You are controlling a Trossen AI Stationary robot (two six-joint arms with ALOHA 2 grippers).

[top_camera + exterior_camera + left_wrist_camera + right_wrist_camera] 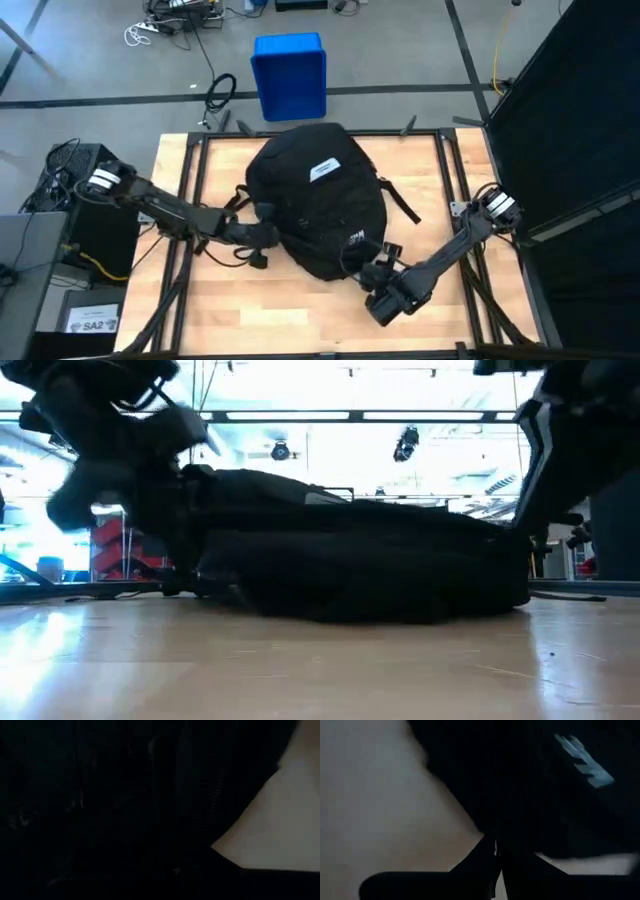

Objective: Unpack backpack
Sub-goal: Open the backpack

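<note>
One backpack (315, 200), two grippers at its edges

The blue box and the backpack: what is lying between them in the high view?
Between the blue box and the backpack, the high view shows only bare grey floor and the table's dark back frame.

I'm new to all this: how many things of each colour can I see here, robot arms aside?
Black: 1, the backpack on the table
Blue: 1, the plastic box on the floor beyond it
Total: 2
</note>
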